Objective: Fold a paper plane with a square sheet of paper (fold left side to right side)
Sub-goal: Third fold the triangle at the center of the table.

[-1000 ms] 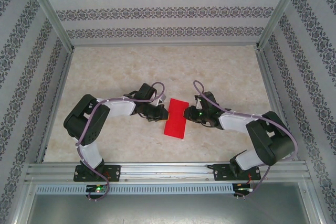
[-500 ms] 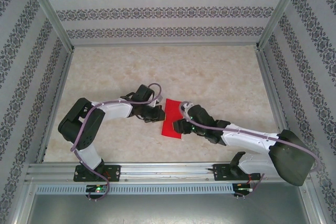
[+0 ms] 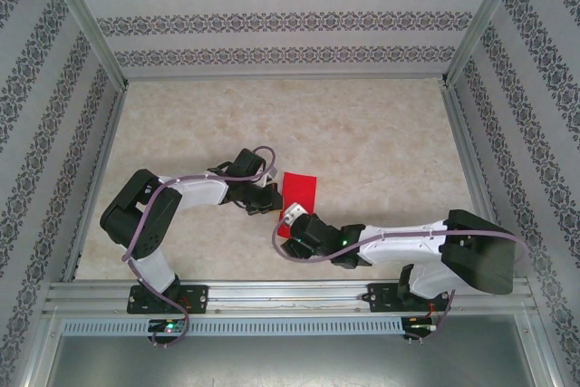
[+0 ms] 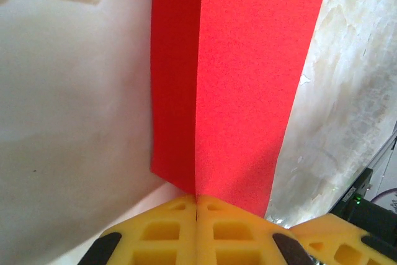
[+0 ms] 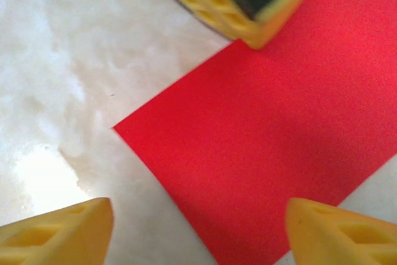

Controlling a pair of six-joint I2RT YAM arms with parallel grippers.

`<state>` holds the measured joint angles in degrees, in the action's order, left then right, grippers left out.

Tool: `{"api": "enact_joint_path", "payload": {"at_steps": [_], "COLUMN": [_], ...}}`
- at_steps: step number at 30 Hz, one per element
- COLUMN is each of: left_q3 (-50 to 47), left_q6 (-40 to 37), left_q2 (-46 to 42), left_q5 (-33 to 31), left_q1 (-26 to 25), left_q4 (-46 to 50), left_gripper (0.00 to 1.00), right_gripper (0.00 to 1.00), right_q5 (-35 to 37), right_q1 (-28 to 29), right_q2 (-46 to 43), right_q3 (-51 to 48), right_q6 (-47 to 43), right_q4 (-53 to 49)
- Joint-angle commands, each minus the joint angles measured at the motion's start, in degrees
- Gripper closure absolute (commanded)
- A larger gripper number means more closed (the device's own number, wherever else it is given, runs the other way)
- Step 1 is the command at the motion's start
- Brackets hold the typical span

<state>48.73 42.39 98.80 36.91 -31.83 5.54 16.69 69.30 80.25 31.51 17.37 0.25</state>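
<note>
Tightly, left jaws pinch the red paper (image 4: 242, 91), right jaws spread wide above it

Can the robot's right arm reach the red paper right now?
Probably yes. The open right gripper hovers just over the red paper with nothing between them; the left gripper sits only at its far edge.

Lab test cell: aluminium frame (image 3: 290, 296), patterned wall panels (image 3: 290, 20), marbled tabletop (image 3: 362, 124)
</note>
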Motion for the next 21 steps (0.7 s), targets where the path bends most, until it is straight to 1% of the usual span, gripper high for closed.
{"api": "enact_joint_path", "payload": {"at_steps": [1,4,12,14,21], "left_q3": [-1.05,-1.41,-1.31,-1.44,-1.45], "left_q6": [3.75,5.58,7.88,7.88,7.53], "left_q2": [-1.86,-2.05,-2.21,-2.3,-2.06], "left_q5": [1.31,2.45,4.38,4.4,4.01], "left_q1": [-0.47,-0.44,-0.44,-0.42,-0.42], "left_q4": [-0.71,-2.03,-2.92,-2.85,-2.44], "left_gripper": [1.0,1.0,1.0,1.0,1.0], "right_gripper": [0.19,0.14,0.14,0.16,0.33], "right_q5": [8.84,10.89,12.83,13.62,13.5], "right_q1": [3.71,5.23,5.52,5.33,3.88], "right_q2": [2.83,4.77,9.06,9.73,9.34], "right_q3": [1.82,2.65,5.24,5.66,6.02], "right_q6": [-5.67,-7.18,-8.79,-8.84,-8.68], "right_q4": [-0.25,0.38,1.92,2.34,3.5]}}
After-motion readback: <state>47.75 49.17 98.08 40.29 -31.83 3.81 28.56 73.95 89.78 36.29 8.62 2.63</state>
